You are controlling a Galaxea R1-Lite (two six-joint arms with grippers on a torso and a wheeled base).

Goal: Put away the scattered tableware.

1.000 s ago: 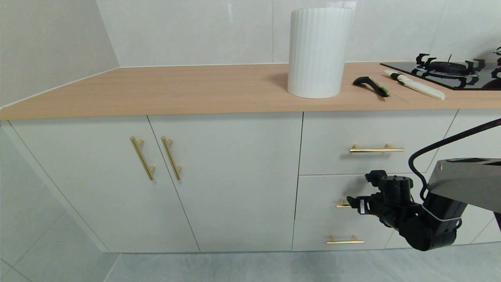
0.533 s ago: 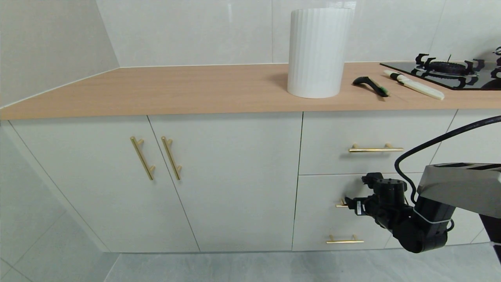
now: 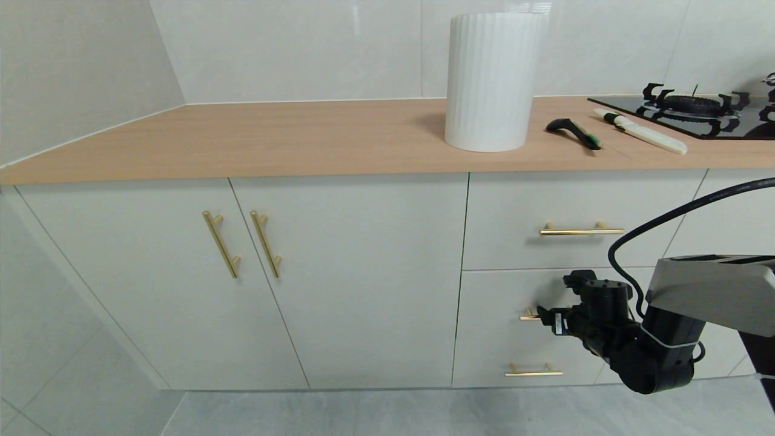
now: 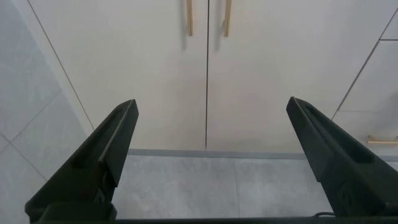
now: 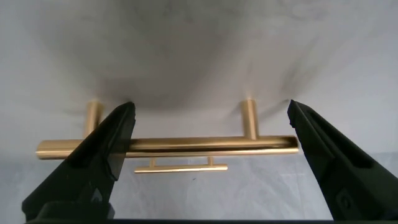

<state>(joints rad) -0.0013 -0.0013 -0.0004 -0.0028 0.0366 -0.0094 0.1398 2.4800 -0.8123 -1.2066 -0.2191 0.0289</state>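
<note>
Where the drawer handle (image 5: 168, 147) runs: right gripper (image 5: 208, 124) close before it, jaws wide apart, holding nothing;
Left gripper (image 4: 211, 124): likewise spread wide, empty, facing cupboard doors (image 4: 155, 74)

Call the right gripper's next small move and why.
Probably roll the wrist a quarter turn before closing. The right gripper is open at the middle drawer handle, but its fingers spread along the horizontal bar, not across it, so closing now likely wouldn't pinch it.
</note>
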